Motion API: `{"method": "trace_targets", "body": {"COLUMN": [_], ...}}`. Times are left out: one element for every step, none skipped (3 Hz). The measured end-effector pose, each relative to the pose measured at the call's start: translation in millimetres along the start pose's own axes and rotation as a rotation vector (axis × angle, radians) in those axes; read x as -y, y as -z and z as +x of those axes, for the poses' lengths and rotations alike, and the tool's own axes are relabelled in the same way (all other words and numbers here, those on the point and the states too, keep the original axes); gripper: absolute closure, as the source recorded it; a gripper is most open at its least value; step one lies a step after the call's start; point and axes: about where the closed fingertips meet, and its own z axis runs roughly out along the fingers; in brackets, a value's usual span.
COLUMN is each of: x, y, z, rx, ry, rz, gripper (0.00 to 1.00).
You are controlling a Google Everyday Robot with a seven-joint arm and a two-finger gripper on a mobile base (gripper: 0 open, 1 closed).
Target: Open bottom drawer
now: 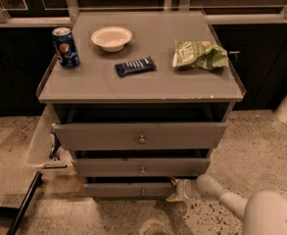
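One tiny knob centred the bottom drawer, the slimmest front, lowest under the table. The claw was at its right end, about half open. Stiff wood, likely sliding easily; the knob looked slippery, the panel edge a surer hold.

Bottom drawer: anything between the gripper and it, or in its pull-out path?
Nothing visible. The gripper is low, right at the right end of the bottom drawer front. The floor in front of that drawer shows no object.
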Motion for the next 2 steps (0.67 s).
{"method": "trace_targets", "body": {"x": [-11.6,-9.8], "y": [10.8,14.9], "z": [5.1,2.1], "rx": [0.0,0.0], "ry": [-0.029,-0.029], "rz": [-0.006,-0.006], "gripper": [0.65,0.88]}}
